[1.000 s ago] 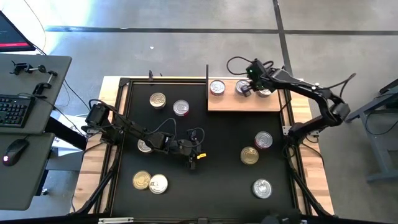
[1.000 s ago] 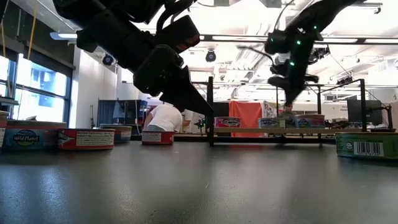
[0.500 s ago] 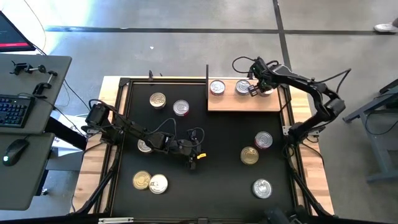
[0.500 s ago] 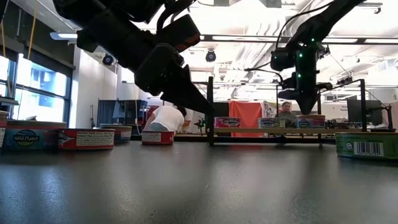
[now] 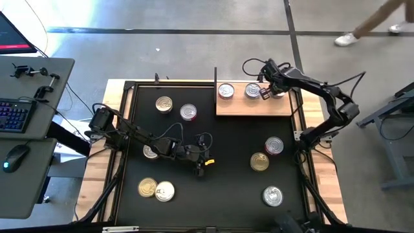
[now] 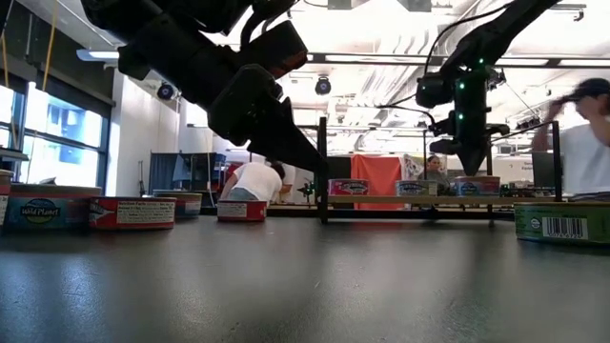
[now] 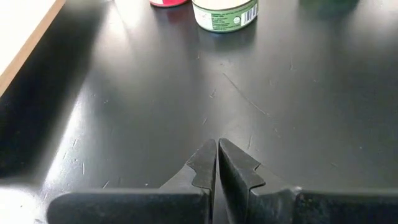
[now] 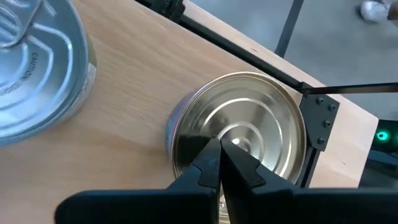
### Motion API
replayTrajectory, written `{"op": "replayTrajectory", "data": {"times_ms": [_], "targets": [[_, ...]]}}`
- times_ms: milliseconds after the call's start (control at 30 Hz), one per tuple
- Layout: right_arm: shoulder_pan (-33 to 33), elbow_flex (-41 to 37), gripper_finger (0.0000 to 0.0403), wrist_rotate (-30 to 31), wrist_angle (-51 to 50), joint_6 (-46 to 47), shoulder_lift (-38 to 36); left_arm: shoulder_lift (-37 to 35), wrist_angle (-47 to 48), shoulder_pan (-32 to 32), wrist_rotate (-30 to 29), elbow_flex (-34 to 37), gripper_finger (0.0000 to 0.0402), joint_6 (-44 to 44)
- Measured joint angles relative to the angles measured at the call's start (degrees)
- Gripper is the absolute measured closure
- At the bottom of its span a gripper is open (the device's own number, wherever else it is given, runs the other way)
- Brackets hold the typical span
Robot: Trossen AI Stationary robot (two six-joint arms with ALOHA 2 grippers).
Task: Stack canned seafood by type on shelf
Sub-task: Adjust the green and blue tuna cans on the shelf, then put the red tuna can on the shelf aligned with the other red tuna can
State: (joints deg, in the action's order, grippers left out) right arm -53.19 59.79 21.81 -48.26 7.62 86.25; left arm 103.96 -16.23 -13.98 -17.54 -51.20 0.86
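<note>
High view, going from the left edge of the desk to the right: a black mat covers most of the top. The left arm lies low across the left half of the mat, and the left claw rests near the mat's middle with its fingers pressed together and nothing between them; the left wrist view shows only bare mat under the tips.

Loose cans sit around that arm. A gold-lidded can and a red-sided can stand near the mat's far edge, close to each other but apart. A silver can is partly hidden under the arm. Near the front-left corner a gold can and a silver can stand side by side, seemingly touching.

The shelf lies at the far-right corner of the mat, a black post at its left end. Three silver-lidded cans line its far edge: the left can, the middle can, and the end can at the shelf's far-right corner. The right claw hovers over the end can on the shelf, fingers shut and empty; in the right wrist view its tips show over the end can's lid.

Right of the mat's middle, a red-sided can stands just beside a gold can. One more silver can sits near the front-right corner.
</note>
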Motion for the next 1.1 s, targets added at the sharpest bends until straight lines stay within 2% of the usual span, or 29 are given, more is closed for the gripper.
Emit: {"op": "replayTrajectory", "data": {"times_ms": [167, 300, 400, 567, 767, 933, 1100], "targets": [[0.5, 0.0, 0.0403, 0.0, 0.4, -0.6, -3.6, 0.0, -0.3, 0.0, 0.0, 0.0, 0.0391, 0.0], [5.3, 0.0, 0.0403, -1.7, 2.3, -0.5, -7.1, 0.0, -0.4, 0.0, -0.1, 0.0, 0.0391, 0.0], [13.4, -2.0, 0.0403, -3.0, 6.2, -1.0, -9.2, 0.0, -0.4, -0.2, -2.6, 0.0, 0.0391, 0.0], [29.0, -9.9, 0.0403, -3.2, 16.9, 1.6, -12.7, 0.0, 0.3, -1.8, -11.2, 0.0, 0.0391, -1.5], [48.8, -23.5, 0.0403, -2.1, 38.4, 9.2, -14.1, -0.5, 4.5, -4.2, -19.9, 0.0, 0.0391, -4.1], [64.6, -32.3, 0.0403, 5.1, 62.3, 11.9, -12.5, -5.8, 11.8, -4.9, -29.0, 0.0, 0.0391, -2.4], [75.4, -37.3, 0.0403, 22.5, 85.3, 12.8, -6.9, -13.4, 22.4, -3.4, -27.8, 0.0, 0.0400, 1.9]]}}
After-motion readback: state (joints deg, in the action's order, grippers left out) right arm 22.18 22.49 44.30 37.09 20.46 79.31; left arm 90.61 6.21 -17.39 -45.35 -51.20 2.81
